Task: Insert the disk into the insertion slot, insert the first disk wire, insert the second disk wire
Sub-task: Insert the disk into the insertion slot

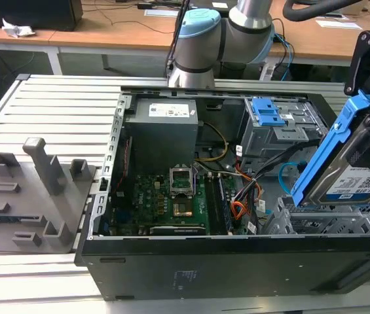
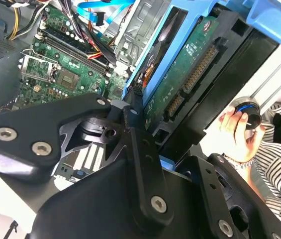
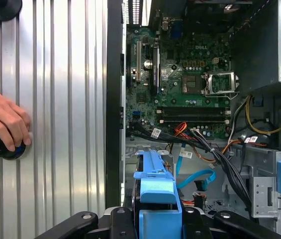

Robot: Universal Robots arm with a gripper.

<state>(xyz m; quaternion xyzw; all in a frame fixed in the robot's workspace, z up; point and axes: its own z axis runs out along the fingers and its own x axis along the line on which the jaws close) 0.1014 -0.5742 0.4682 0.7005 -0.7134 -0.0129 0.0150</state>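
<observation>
Slatted bench (image 1: 60,111) below, case (image 1: 237,261) open: my claw (image 3: 157,219) is clamped on the disk (image 1: 360,176), tilted just over the slot (image 1: 319,224). I'd level it and square it up.

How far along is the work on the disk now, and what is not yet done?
Done: the disk is grasped and brought over the slot. In hand: the gripper is shut on the disk, holding it tilted above the insertion slot, at the exterior view's right. Left: the disk is not in the slot, and no wire is plugged into it; the second disk wire lies looped inside the case.
</observation>
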